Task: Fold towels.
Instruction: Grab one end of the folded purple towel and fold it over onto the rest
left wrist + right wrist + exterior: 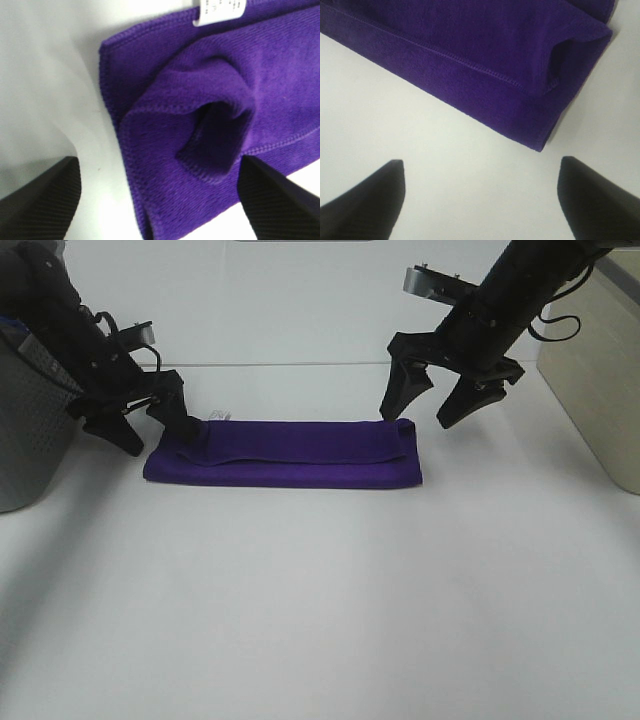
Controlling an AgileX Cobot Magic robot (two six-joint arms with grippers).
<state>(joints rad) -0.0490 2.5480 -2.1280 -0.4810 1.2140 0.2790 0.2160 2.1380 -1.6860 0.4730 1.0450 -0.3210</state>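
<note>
The purple towel (285, 452) lies folded into a long flat strip across the middle of the white table. Its small white tag (220, 414) sticks out at the far left edge and shows in the left wrist view (218, 11). My left gripper (155, 430) is open just over the towel's left end, where the top layer bulges up in a loose loop (220, 135). My right gripper (432, 408) is open and empty, just above and behind the towel's right end (555, 75). Neither gripper holds cloth.
A grey perforated basket (25, 430) stands at the left edge beside the left arm. A beige box (600, 380) stands at the right edge. The white table (320, 600) stretches bare toward the front.
</note>
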